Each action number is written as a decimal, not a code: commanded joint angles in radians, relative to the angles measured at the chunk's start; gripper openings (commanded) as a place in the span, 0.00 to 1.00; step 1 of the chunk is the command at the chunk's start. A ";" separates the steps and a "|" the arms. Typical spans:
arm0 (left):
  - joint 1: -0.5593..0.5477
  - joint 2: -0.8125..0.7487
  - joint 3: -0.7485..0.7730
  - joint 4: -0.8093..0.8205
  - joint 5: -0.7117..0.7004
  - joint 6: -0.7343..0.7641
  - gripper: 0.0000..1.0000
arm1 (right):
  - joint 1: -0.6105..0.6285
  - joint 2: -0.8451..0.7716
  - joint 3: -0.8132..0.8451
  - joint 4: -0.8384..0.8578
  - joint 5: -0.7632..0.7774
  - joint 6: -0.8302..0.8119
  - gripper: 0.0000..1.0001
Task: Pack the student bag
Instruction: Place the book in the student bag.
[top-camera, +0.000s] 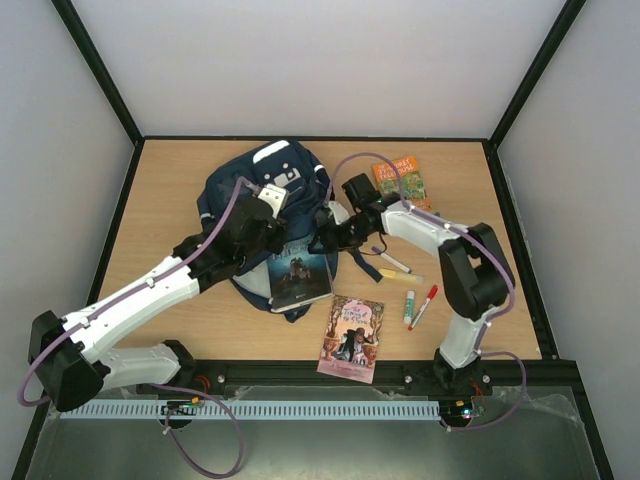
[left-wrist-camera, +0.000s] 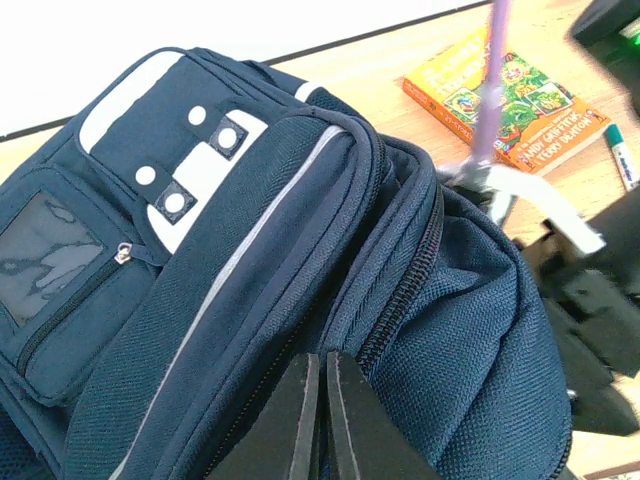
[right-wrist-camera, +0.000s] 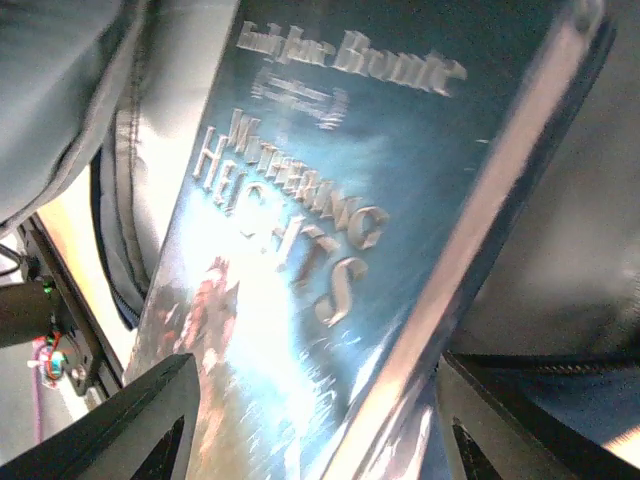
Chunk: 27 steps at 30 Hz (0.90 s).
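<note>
A light wooden table (top-camera: 170, 190) fills the overhead view. At its middle lies the student bag (top-camera: 228, 185), a large navy blue fabric backpack with white stripes and grey-white patches, its top toward the far edge.

The left gripper (top-camera: 268, 205) rests on the bag's upper side. In the left wrist view its fingers (left-wrist-camera: 300, 420) are pressed together against the fabric beside a zip; whether a fold is pinched between them cannot be told.

The right gripper (top-camera: 326, 240) reaches in from the other side. Its wrist camera shows the jaws standing wide on either side of a glossy dark blue paperback (right-wrist-camera: 330, 200) titled "Wuthering Heights". That book (top-camera: 300, 280) lies tilted on the bag's near end, by the opening.

A pink illustrated paperback (top-camera: 352, 337) lies flat near the table's front edge. An orange paperback (top-camera: 402, 180) lies at the far right, apart from the bag.

To the right of the bag, between the two paperbacks, lie a black-capped white marker (top-camera: 393, 262), a pale yellow highlighter (top-camera: 400, 275), a green-and-white glue stick (top-camera: 409, 307) and a red-capped marker (top-camera: 424, 306), the last two side by side.
</note>
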 joint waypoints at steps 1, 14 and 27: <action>0.025 -0.043 0.002 0.042 -0.012 0.001 0.02 | 0.007 -0.167 -0.029 -0.109 0.119 -0.186 0.66; 0.039 -0.054 0.010 0.036 -0.003 0.000 0.02 | 0.007 -0.282 -0.212 -0.241 -0.061 -0.137 0.66; 0.041 -0.062 0.016 0.027 0.007 -0.020 0.02 | 0.008 -0.095 -0.265 -0.243 -0.266 -0.044 0.68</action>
